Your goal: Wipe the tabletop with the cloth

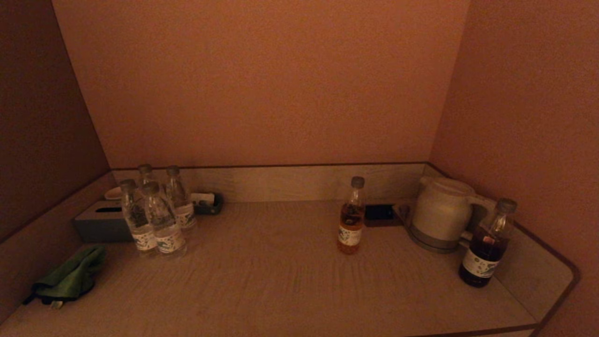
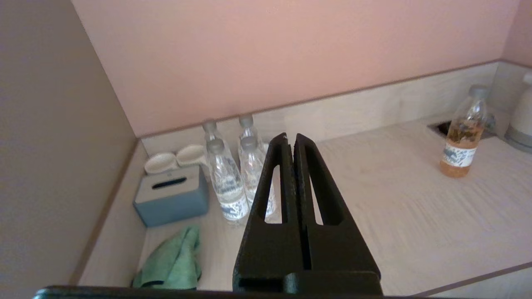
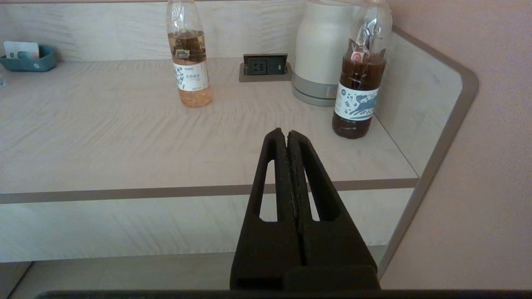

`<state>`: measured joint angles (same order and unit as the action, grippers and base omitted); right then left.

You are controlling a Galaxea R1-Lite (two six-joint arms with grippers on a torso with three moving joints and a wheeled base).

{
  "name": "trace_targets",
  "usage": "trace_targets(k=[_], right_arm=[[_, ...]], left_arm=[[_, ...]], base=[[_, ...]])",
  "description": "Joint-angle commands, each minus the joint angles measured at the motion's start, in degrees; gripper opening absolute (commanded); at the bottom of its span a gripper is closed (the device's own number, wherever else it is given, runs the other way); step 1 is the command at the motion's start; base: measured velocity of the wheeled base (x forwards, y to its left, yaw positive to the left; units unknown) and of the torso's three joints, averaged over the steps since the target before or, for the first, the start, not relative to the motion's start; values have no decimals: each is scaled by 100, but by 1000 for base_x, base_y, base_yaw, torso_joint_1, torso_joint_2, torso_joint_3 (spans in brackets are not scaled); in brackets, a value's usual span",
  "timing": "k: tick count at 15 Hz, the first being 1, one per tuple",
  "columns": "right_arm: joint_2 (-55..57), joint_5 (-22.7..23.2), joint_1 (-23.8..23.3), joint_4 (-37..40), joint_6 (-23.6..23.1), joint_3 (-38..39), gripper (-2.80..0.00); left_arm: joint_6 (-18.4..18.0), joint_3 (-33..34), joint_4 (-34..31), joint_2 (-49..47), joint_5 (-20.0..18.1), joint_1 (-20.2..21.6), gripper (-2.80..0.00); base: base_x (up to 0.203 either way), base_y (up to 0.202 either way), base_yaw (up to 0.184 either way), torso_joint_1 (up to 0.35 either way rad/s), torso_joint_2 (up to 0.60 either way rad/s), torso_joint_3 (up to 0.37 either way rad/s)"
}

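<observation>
The green cloth lies rumpled at the near left of the tabletop, against the left wall; it also shows in the left wrist view. Neither arm shows in the head view. My left gripper is shut and empty, held above the counter with the cloth off to its lower left side. My right gripper is shut and empty, held before the counter's front edge near the rounded corner.
A grey tissue box and several clear water bottles stand at the back left. An orange drink bottle, a white kettle, a dark drink bottle and a socket are at the right.
</observation>
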<state>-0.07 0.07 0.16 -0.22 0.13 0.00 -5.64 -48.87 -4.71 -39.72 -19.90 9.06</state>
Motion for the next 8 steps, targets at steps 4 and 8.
trace_targets(k=[4, 8], right_arm=[[7, 1, 2, -4, 4, 0, -280], [7, 1, 2, -4, 4, 0, -280]], left_arm=[[-34, 196, -12, 708, 237, 8, -280], [-104, 158, -12, 922, 610, 8, -280]], base=[[0, 0, 0, 0, 0, 0], [0, 0, 0, 0, 0, 0]])
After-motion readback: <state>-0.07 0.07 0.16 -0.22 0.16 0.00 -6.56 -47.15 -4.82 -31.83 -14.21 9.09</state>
